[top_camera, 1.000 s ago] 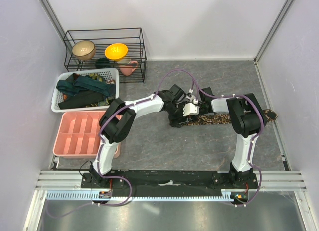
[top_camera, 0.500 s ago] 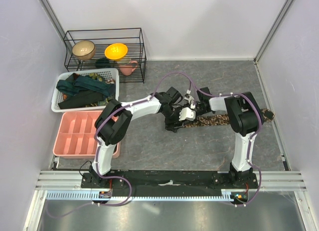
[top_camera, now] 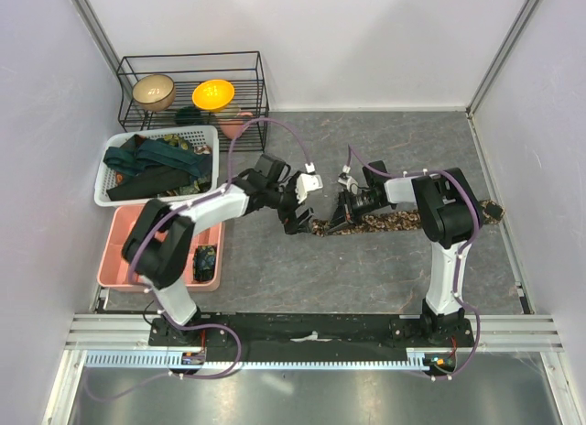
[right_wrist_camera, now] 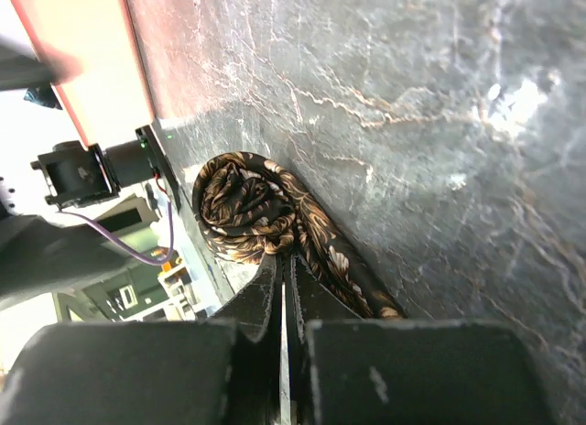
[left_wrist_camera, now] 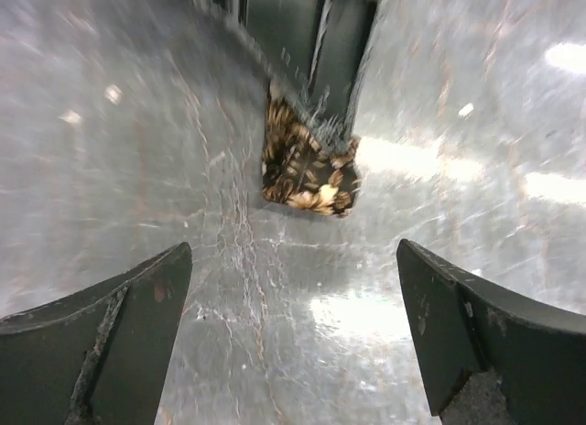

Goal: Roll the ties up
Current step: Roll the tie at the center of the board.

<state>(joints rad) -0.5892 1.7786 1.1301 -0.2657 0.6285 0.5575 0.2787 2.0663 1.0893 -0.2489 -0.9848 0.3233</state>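
Observation:
A brown-and-tan patterned tie (top_camera: 403,220) lies as a strip across the grey table, its left end wound into a small coil (right_wrist_camera: 243,210). My right gripper (right_wrist_camera: 286,265) is shut, its tips pressed into the crease between coil and strip; it sits at the strip's left end (top_camera: 337,221). My left gripper (left_wrist_camera: 293,251) hangs wide open with nothing between its fingers, a short way left of the coil (left_wrist_camera: 307,164), over bare table (top_camera: 295,218). Dark teal and black ties (top_camera: 151,164) are piled in the white basket. One small rolled tie (top_camera: 205,260) sits in the pink tray.
The pink compartment tray (top_camera: 137,246) lies at the near left, the white mesh basket (top_camera: 103,182) behind it. A black wire rack (top_camera: 192,95) with bowls and a pink cup (top_camera: 236,125) stands at the back left. White walls enclose the table.
My left gripper has let go, opened wide and drawn back to the left, away from the coil. The right gripper has stayed shut at the coil, barely moving.

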